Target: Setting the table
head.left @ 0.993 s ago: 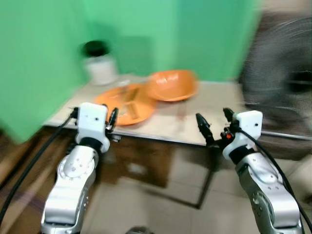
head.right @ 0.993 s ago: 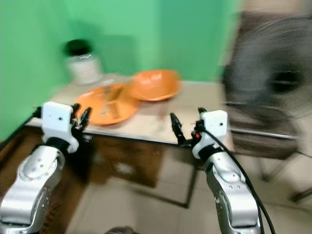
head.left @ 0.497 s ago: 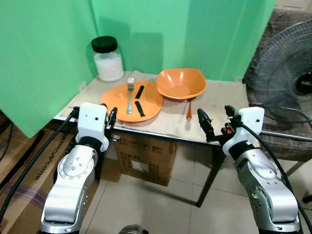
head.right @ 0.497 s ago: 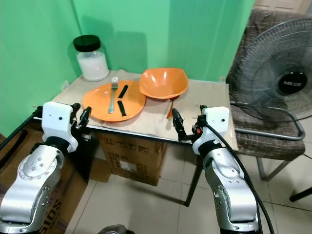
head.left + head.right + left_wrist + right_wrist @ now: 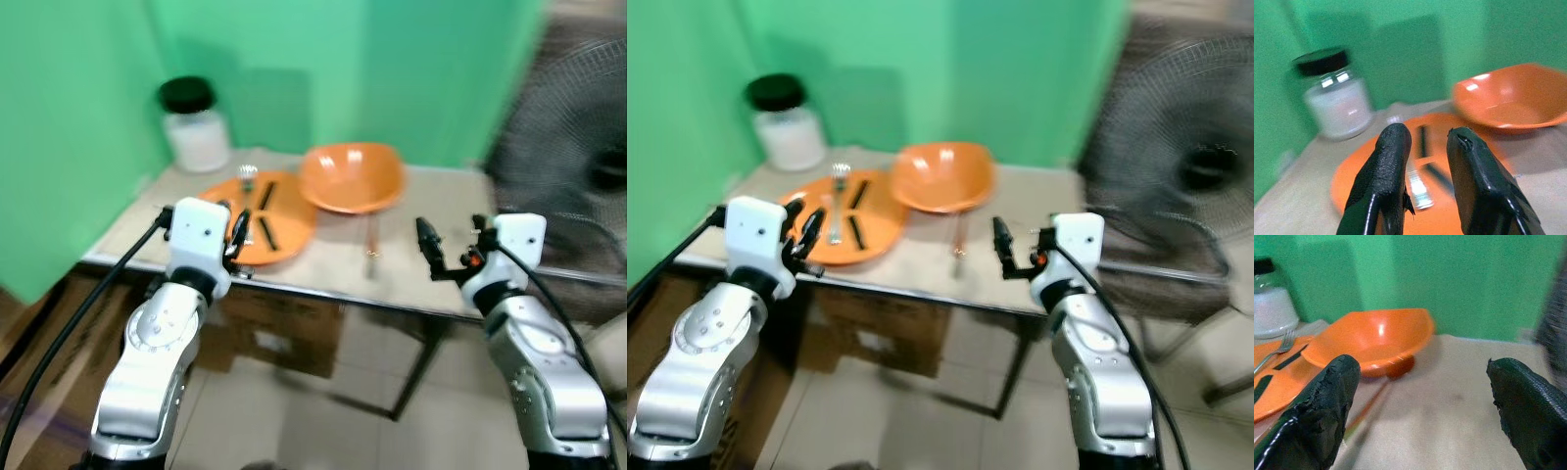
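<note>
Closer now than half a second ago, both arms have come forward toward the surface (image 5: 431,211) as the robot steps in, the head views blurring with the motion. The left tool (image 5: 236,231) hangs at the near edge just in front of the orange plate (image 5: 291,233), its black fingers (image 5: 1385,176) a narrow gap apart and holding nothing. The right tool (image 5: 453,247) hovers off the near edge at about 4 o'clock from the orange bowl (image 5: 353,178), its fingers (image 5: 1322,411) spread wide and empty.

On the plate lie a fork (image 5: 836,201) and two dark strips (image 5: 855,212), too blurred to identify. The bowl sits at 2 o'clock from the plate, its rim touching or overlapping the plate's edge. A thin orange-handled utensil (image 5: 371,238) lies on the bare surface at 6 o'clock from the bowl. A white-filled jar with a black lid (image 5: 195,128) stands at 11 o'clock from the plate, against the green wall (image 5: 88,117). A standing fan (image 5: 1200,176) is at 3 o'clock, a cardboard box (image 5: 274,333) under the surface.

The approach appears nearly done and nothing is yet grasped. The left tool looks lined up on the fork, a likely first pick, though low, flat cutlery on a plate may slip from a pinch.
</note>
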Robot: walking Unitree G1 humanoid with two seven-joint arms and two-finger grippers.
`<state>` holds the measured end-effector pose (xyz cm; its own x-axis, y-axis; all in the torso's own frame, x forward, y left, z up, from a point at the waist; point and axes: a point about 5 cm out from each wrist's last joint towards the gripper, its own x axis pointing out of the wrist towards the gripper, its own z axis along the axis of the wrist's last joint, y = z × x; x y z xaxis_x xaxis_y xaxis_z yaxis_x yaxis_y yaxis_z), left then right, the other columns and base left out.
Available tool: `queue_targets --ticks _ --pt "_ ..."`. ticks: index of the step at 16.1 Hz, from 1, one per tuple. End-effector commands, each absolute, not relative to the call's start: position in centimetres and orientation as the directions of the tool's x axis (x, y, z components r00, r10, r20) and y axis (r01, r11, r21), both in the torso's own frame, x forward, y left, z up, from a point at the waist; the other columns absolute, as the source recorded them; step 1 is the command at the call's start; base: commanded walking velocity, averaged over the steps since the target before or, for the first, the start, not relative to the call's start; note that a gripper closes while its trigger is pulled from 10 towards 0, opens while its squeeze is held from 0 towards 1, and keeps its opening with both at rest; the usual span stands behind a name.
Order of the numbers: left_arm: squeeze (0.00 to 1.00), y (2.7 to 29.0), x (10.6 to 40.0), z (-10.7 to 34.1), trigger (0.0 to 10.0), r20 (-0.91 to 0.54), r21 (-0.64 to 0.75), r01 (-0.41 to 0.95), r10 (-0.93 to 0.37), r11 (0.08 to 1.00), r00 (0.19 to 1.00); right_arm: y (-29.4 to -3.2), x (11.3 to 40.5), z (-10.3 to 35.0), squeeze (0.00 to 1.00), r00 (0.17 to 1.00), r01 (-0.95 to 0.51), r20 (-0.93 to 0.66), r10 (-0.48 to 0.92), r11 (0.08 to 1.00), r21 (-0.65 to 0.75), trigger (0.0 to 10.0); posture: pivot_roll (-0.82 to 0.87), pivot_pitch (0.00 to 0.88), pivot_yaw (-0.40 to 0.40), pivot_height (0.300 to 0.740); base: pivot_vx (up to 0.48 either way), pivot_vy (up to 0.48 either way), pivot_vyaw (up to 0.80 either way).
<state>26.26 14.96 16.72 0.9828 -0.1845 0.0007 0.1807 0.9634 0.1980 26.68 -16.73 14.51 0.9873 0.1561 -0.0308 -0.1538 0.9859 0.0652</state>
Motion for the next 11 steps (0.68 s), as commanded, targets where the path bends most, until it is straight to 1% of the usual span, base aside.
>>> queue_targets --ticks 1,3,4,9,10,11 --pt "0.0 15.5 26.2 16.6 10.0 -0.007 0.202 0.168 -0.17 0.965 0.985 -15.9 26.9 15.0 0.0 0.983 -0.184 -0.006 0.185 0.981 0.066 10.0 0.12 0.0 0.043 0.74 0.375 0.0 0.8" --pt "0.0 15.5 26.2 16.6 10.0 -0.006 0.201 0.168 -0.17 0.965 0.985 -16.0 27.1 15.2 0.0 0.985 -0.172 0.006 0.171 0.983 0.061 10.0 0.12 0.0 0.041 0.74 0.371 0.0 0.8" --pt "0.0 15.5 26.2 16.5 10.0 -0.006 0.2 0.167 -0.169 0.965 0.986 -16.2 27.2 15.2 0.0 0.988 -0.156 0.011 0.155 0.984 0.083 10.0 0.12 0.0 0.039 0.74 0.371 0.0 0.0" --pt "0.0 15.5 26.2 16.5 10.0 -0.011 0.199 0.161 -0.162 0.967 0.987 -16.7 27.5 15.6 0.0 0.987 -0.159 0.002 0.16 0.983 0.088 10.0 0.12 0.0 0.036 0.74 0.351 0.0 0.0" --pt "0.0 15.5 26.4 16.4 10.0 -0.015 0.199 0.148 -0.148 0.969 0.989 -17.1 27.7 15.6 0.0 0.99 -0.134 -0.026 0.137 0.986 0.096 10.0 0.11 0.0 0.035 0.74 0.0 0.0 0.0" --pt "0.0 15.5 26.5 16.4 10.0 -0.007 0.191 0.144 -0.145 0.971 0.989 -17.1 27.8 15.7 0.0 0.99 -0.138 -0.028 0.141 0.986 0.092 10.0 0.11 0.0 0.036 0.74 0.0 0.0 0.0"
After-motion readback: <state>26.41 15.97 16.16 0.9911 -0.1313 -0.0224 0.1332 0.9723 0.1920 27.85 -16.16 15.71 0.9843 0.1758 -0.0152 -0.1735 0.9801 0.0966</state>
